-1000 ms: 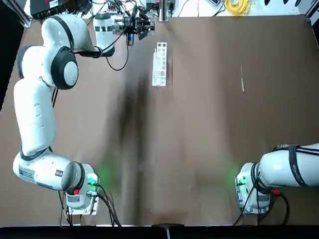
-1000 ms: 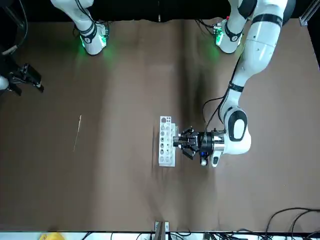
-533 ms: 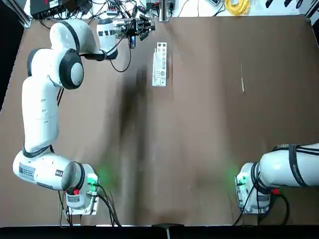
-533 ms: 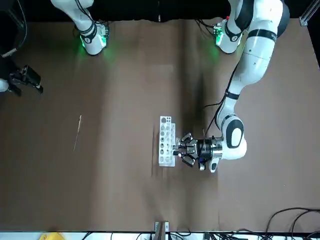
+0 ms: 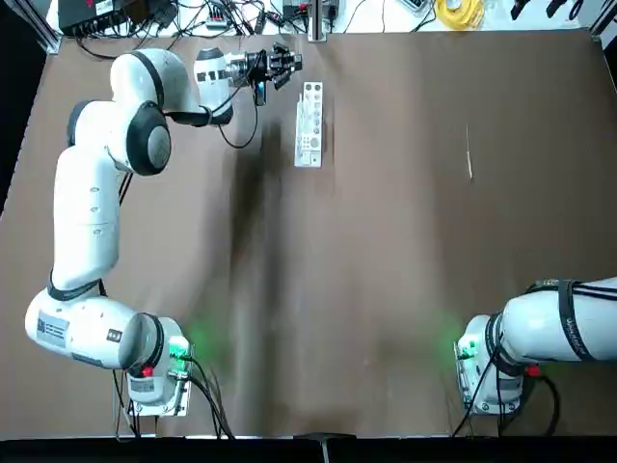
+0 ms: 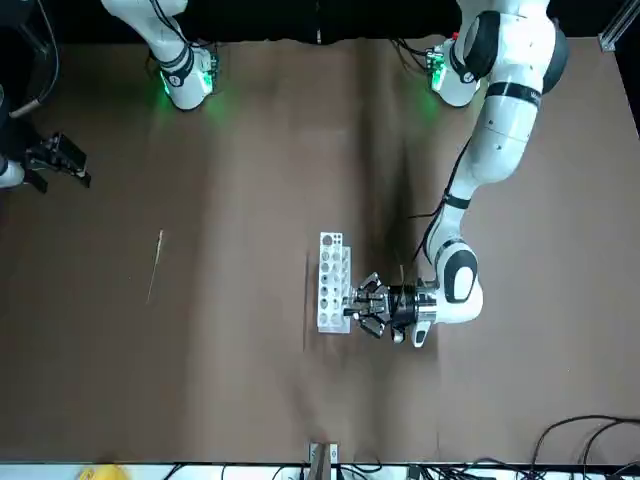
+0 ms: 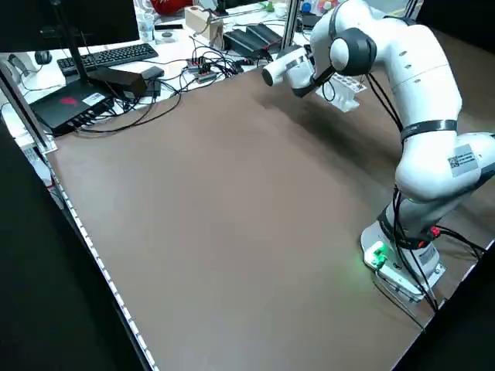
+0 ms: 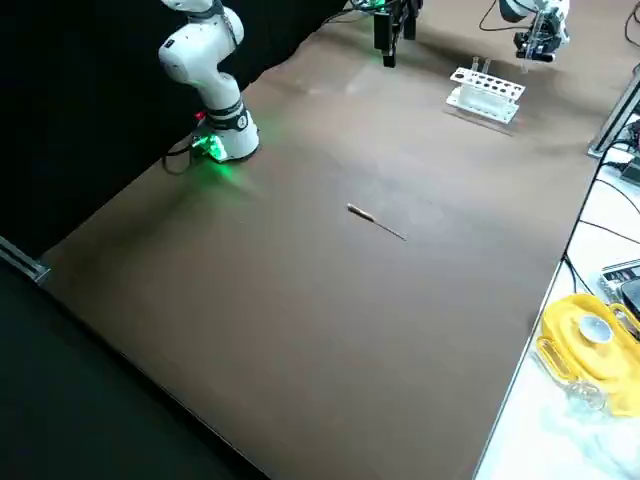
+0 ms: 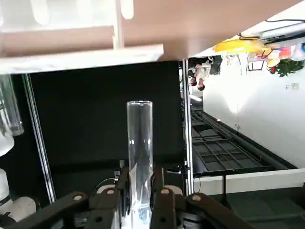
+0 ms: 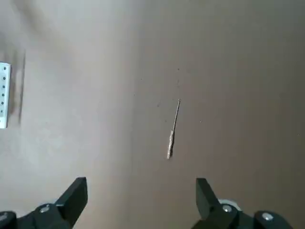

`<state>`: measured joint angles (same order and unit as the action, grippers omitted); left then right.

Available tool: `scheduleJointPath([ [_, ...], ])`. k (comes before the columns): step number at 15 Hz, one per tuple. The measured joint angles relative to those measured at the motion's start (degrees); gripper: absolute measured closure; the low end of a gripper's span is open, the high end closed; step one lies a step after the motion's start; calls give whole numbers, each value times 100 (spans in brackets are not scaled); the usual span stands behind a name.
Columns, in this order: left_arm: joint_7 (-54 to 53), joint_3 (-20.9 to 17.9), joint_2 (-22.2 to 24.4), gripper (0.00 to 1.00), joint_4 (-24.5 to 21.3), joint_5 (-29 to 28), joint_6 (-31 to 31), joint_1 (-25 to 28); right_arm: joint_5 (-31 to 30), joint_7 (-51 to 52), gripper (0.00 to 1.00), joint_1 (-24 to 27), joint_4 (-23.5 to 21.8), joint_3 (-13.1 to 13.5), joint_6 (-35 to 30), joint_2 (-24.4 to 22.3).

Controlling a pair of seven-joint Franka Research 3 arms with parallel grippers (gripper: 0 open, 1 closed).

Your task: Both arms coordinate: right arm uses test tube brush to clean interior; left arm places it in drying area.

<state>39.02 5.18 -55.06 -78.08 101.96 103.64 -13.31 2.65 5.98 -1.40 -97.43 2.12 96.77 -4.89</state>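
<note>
My left gripper (image 5: 282, 62) hovers near the table's far edge, just left of the white drying rack (image 5: 308, 125), and is shut on a clear glass test tube (image 9: 139, 133). In the left wrist view the tube stands between the shut fingers (image 9: 161, 195), with the rack (image 9: 81, 52) beyond it. From the front, the left gripper (image 6: 364, 307) sits beside the rack (image 6: 333, 285). The thin pale test tube brush (image 5: 469, 154) lies alone on the mat at the right. My right gripper (image 6: 55, 162) hangs open high above it; its wrist view shows the brush (image 10: 172, 130) far below the spread gripper (image 10: 139, 193).
The brown mat (image 5: 386, 289) covers the table. Cables and electronics (image 5: 222, 12) crowd the far edge behind the left gripper. A yellow object (image 8: 585, 340) lies off the mat. Both arm bases (image 5: 154, 371) stand at the near edge.
The left gripper with the tube has shifted slightly closer to the rack, and the left arm's elbow has swung right. The right arm and the brush have not moved.
</note>
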Motion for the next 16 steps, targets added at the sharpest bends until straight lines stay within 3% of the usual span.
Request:
scheduleJointPath([
  [16,29,-1,-561,77,399,2,-140,8,0,9,0,-7,-5,-7,-6,0],
])
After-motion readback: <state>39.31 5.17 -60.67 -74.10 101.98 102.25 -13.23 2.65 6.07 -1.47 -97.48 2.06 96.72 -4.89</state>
